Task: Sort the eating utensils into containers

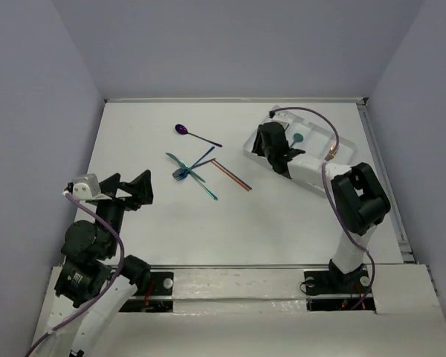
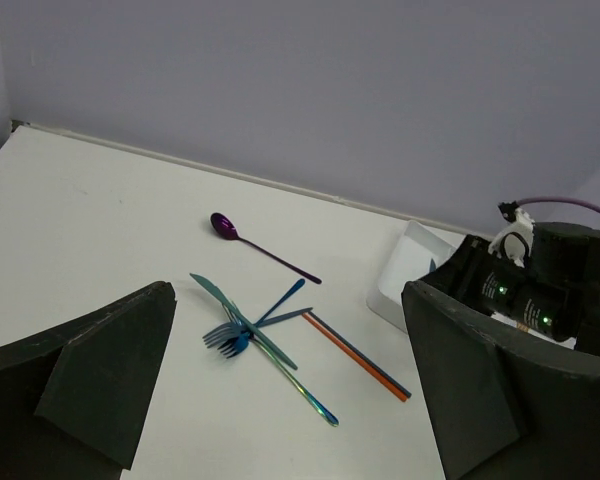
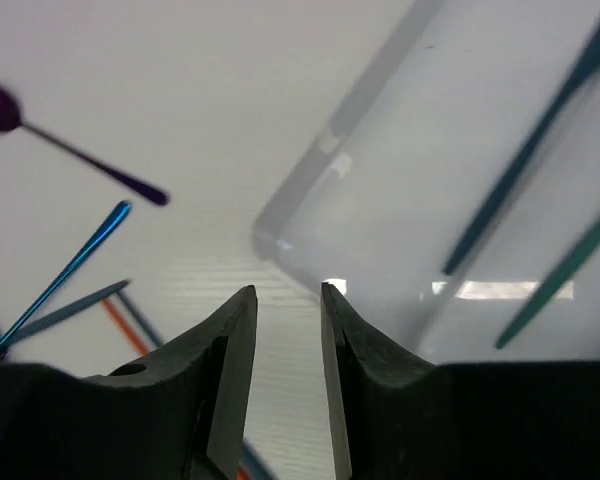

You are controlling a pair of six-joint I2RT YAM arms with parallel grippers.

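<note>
Your right jaws hang over the left corner of the white tray (image 3: 325, 150), parted only narrowly and empty; two teal utensils (image 3: 520, 190) lie inside it. The crossed pile of utensils (image 1: 195, 172) lies to their left on the white surface (image 1: 134, 126), long axes mostly diagonal. Your left jaws, spread wide, face it with open room around
</note>
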